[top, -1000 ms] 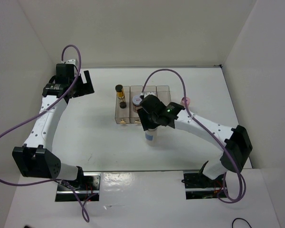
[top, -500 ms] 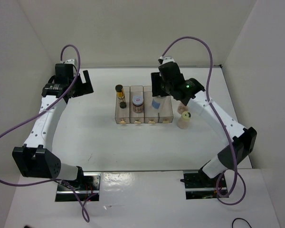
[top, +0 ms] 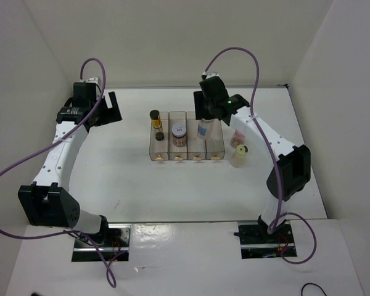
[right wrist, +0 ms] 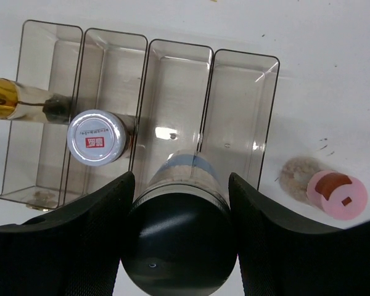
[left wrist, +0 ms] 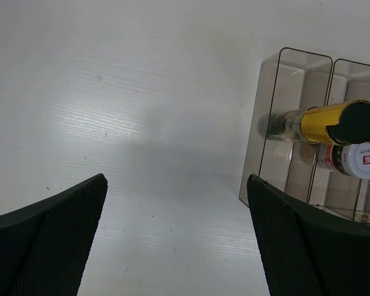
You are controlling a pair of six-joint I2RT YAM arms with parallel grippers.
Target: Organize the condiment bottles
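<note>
Having been carried to 12 o'clock, the black-lidded jar (right wrist: 184,168) is clamped in the right end effector (right wrist: 180,191) over the tray's (right wrist: 246,92) third slot.

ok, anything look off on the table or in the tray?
Nothing stands out. Amber bottle and brown jar stand upright in the two left slots of the tray; the right gripper holds the black-lidded jar over the third. Pink-capped bottle and cream bottle stand upright beside it.
</note>
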